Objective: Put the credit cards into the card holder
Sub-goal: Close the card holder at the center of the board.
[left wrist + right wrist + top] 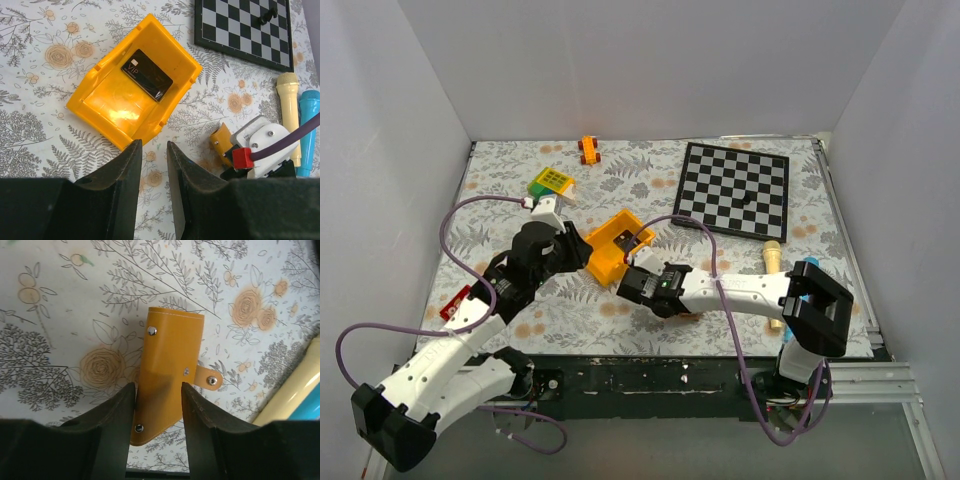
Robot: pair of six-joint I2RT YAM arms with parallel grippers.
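Top view: the left gripper point(578, 250) sits at the left side of the yellow bin point(600, 262). The right gripper point(630, 287) is low, just in front of the bin, and the chessboard point(735, 190) lies far right. Left wrist: jaws narrow with nothing between them, above the cloth point(50, 125) by the bin's near corner. One black card point(147, 75) lies flat in the bin. Right wrist: the tan holder point(170, 355) lies folded on the cloth, snap tab out to one side, its near end between the fingers point(120, 415). The jaws flank its edges; cannot tell whether they grip.
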